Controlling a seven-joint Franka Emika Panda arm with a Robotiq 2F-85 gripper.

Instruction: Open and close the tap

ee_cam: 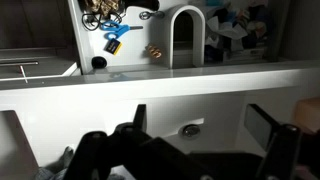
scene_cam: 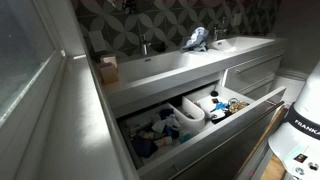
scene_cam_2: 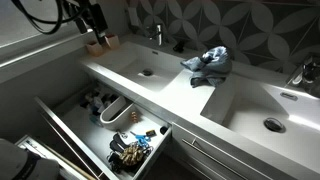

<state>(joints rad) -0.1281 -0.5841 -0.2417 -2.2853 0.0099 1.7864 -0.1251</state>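
Note:
The tap (scene_cam: 146, 45) is a slim grey-metal stem with a short spout at the back of the long white basin (scene_cam: 190, 62). It also shows in an exterior view (scene_cam_2: 155, 33), behind the basin's drain (scene_cam_2: 146, 72). My gripper (ee_cam: 205, 120) is open and empty, its two dark fingers spread wide above the basin floor and the drain (ee_cam: 190, 128). In an exterior view it hangs as a dark shape (scene_cam_2: 92, 20) above the counter's end, to the side of the tap and apart from it. The tap is out of the wrist view.
A blue-white cloth (scene_cam_2: 207, 63) lies on the counter between the two basins, near the twin tap (scene_cam_2: 300, 72). A brownish box (scene_cam_2: 100, 42) sits at the counter's end under the gripper. The drawer (scene_cam_2: 60, 115) below stands open, full of small items.

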